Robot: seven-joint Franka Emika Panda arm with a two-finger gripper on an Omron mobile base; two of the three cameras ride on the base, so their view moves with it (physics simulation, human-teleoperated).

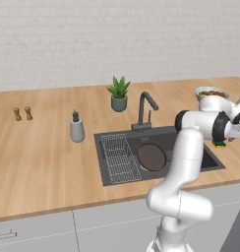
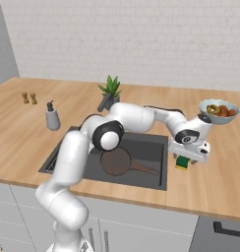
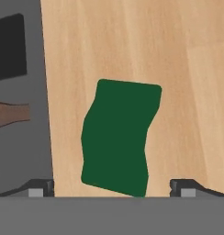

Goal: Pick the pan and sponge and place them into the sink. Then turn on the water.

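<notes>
Hand: your hand [image 3: 111, 186] hangs just above the sponge, fingers spread wide, one tip [image 3: 40, 188] at the lower left of the hand view and the other at the lower right, neither touching anything. In the right base view you see the hand [image 2: 187, 156] at centre right, directly over the sponge.
Sponge: the sponge [image 3: 120, 137] lies green side up on the worktop [image 3: 178, 69], between your fingertips, in the middle of the hand view. In the right base view the sponge [image 2: 182, 163] sits just right of the sink's edge; in the left base view a yellow-green bit of it [image 1: 220, 144] peeks out below the arm at the right edge.
Sink: the sink [image 2: 151, 142] is in the middle of the right base view, and its grey rim [image 3: 42, 92] runs down the left side of the hand view.
Pan: the pan [image 2: 116, 162] lies flat inside the sink, handle pointing to the right of that frame. In the left base view the pan [image 1: 151, 156] rests beside the wire rack [image 1: 118, 158].
Faucet: the faucet [image 1: 144, 110] stands behind the basin; you can see no stream under its spout.
Farther back: a soap bottle [image 1: 76, 128] left of the sink, a potted plant [image 1: 119, 93] behind it, a fruit bowl [image 2: 219, 111] at the right.
</notes>
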